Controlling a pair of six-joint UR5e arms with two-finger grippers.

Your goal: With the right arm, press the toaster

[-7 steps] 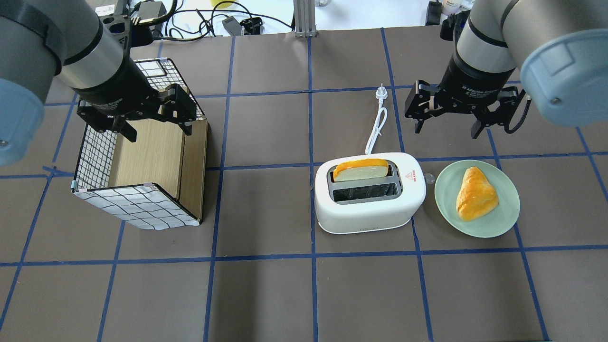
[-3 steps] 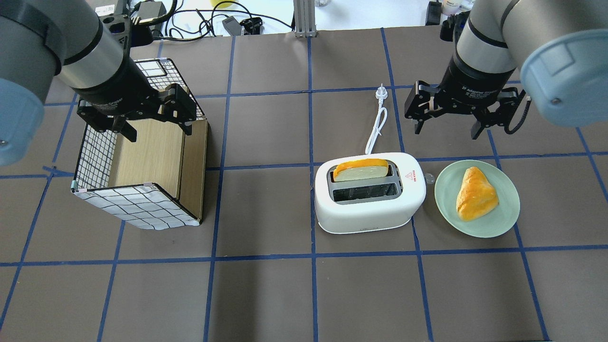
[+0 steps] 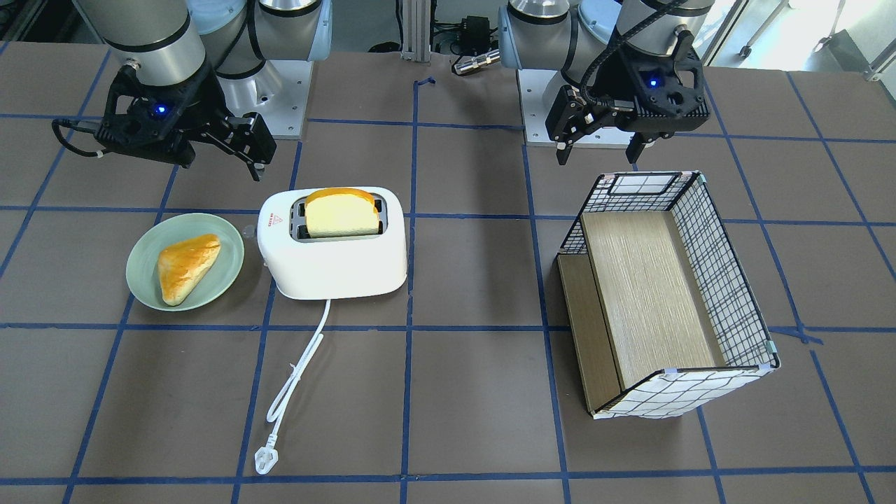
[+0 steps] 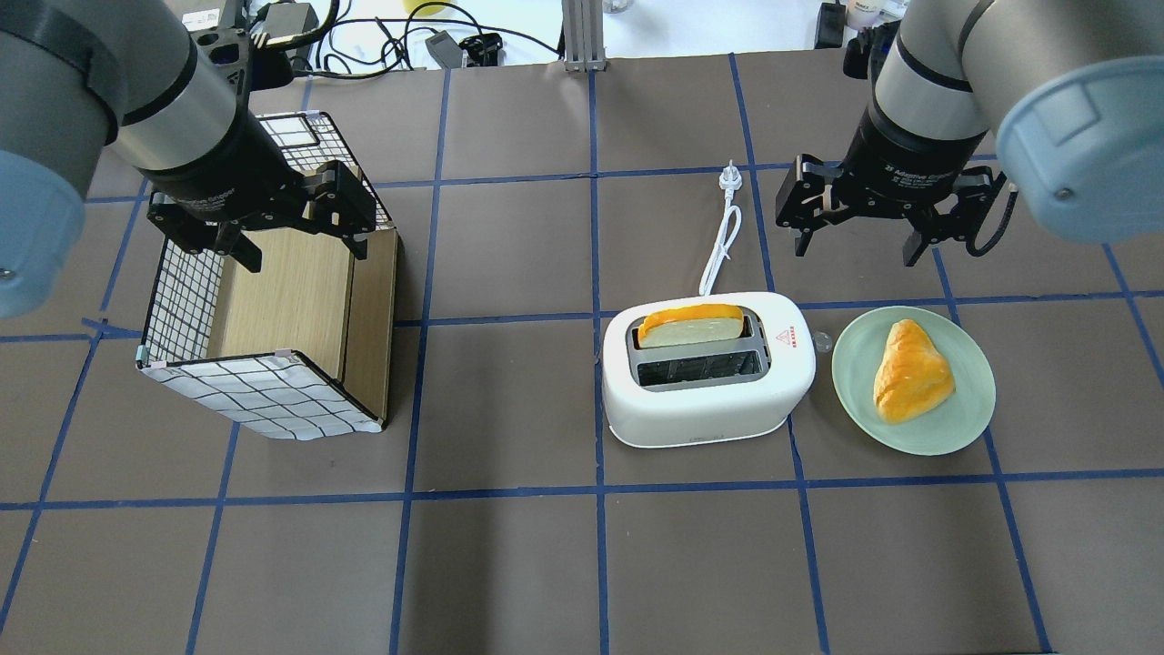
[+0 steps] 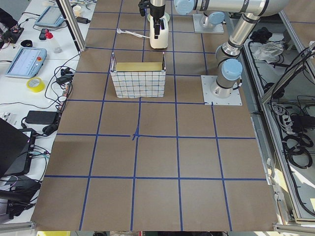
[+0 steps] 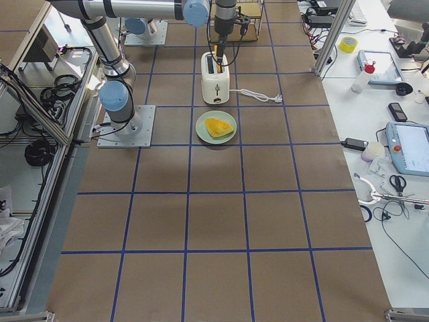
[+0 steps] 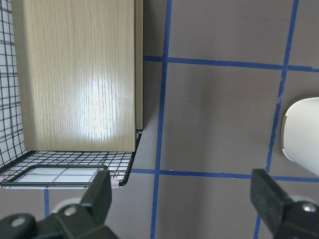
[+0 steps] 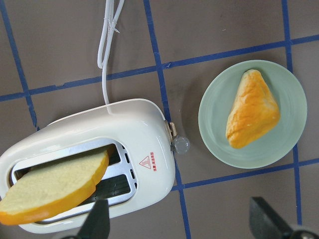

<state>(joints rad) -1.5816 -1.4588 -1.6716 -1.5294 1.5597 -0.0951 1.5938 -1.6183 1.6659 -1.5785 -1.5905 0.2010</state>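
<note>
The white two-slot toaster [image 4: 707, 391] stands right of the table's middle, with a slice of bread [image 4: 691, 325] standing up out of its far slot and a red triangle sticker on top. Its small lever knob [image 4: 822, 342] sticks out of the end that faces the plate; it also shows in the right wrist view [image 8: 180, 144]. My right gripper [image 4: 855, 247] is open and empty. It hangs in the air beyond the toaster's right end, apart from it. My left gripper [image 4: 305, 253] is open and empty above the basket.
A green plate [image 4: 855, 400] with a golden pastry [image 4: 909, 373] lies just right of the toaster. The toaster's white cord [image 4: 723, 241] and plug run away from it across the table. A wire basket [image 4: 264, 396] with a wooden board stands at the left.
</note>
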